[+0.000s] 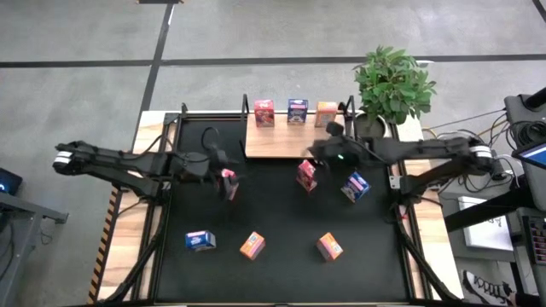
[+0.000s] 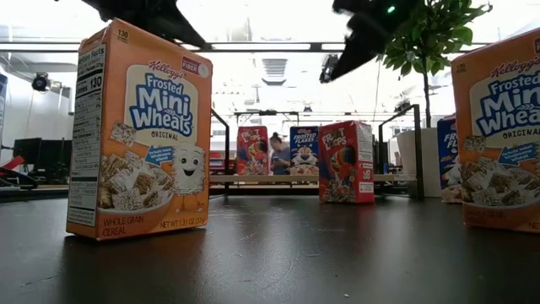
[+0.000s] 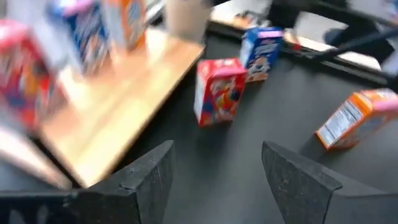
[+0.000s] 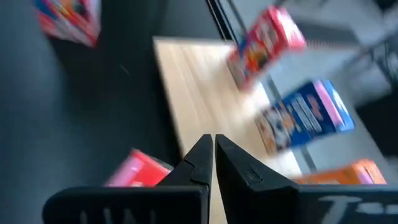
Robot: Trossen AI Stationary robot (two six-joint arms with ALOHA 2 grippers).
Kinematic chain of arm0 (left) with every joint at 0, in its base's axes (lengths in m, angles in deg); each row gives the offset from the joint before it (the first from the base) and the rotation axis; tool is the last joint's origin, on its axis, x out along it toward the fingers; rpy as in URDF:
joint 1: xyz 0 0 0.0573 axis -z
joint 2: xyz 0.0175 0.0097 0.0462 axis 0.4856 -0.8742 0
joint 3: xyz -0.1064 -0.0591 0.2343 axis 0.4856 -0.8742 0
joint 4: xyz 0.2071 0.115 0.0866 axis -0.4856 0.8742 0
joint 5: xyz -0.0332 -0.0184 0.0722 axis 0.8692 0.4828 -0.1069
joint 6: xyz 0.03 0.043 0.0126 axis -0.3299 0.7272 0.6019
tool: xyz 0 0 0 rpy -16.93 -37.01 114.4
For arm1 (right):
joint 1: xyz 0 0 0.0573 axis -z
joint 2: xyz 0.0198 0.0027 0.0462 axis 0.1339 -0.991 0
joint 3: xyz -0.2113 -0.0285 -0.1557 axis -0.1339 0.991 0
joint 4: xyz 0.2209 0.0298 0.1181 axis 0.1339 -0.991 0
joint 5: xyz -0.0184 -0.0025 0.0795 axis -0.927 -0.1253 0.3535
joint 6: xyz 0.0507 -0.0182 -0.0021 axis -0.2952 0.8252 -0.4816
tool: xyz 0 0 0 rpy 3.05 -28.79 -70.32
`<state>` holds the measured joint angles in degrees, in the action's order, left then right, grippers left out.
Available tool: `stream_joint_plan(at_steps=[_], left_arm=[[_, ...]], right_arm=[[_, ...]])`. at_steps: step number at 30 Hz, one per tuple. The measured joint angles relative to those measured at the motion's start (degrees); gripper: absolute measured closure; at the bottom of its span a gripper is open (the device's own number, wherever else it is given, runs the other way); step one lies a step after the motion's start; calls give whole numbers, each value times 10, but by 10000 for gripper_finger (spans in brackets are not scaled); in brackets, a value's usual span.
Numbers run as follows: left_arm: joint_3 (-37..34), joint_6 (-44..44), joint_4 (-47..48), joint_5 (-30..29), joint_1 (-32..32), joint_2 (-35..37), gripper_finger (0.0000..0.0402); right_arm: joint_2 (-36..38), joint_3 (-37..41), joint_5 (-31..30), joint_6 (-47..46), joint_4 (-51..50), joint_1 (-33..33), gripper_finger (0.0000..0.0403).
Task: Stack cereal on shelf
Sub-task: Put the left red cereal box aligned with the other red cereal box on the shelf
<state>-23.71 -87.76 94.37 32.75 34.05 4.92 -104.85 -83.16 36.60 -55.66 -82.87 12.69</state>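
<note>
The shelf (image 1: pixel 286 143) is a light-wood board at the table's far middle. A red (image 1: pixel 264 112), a blue (image 1: pixel 297 111) and an orange cereal box (image 1: pixel 327 112) stand along its far edge. Loose on the table stand red boxes (image 1: pixel 229 182) (image 1: pixel 307 175), blue boxes (image 1: pixel 355 186) (image 1: pixel 200 241) and orange boxes (image 1: pixel 252 246) (image 1: pixel 329 246). My left gripper (image 3: pixel 217 180) is open and empty, raised beside the left red box (image 1: pixel 229 182) and facing the other red box (image 3: pixel 217 90). My right gripper (image 4: pixel 213 152) is shut and empty above the shelf's near right edge (image 4: pixel 180 93).
A potted plant (image 1: pixel 391 81) stands past the shelf's far right corner. In the low view both arms hang above the table, the right one (image 2: pixel 363 38) high over the red box (image 2: pixel 346 160). Wooden side strips (image 1: pixel 128 247) flank the black tabletop.
</note>
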Motion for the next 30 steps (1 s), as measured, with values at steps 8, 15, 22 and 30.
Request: stream_joint_plan(at_steps=[8, 15, 22, 30], left_arm=[[150, -290, 356, 68, 18, -85, 189], [259, -343, 462, 75, 25, -176, 180], [285, -374, 486, 86, 24, -226, 128], [226, -426, 485, 86, 24, -230, 89]], right_arm=[[121, 139, -1, 38, 181, -84, 394], [182, 228, -1, 92, 289, -115, 394], [230, 260, -1, 118, 297, -114, 394], [264, 278, 0, 127, 296, -114, 394]])
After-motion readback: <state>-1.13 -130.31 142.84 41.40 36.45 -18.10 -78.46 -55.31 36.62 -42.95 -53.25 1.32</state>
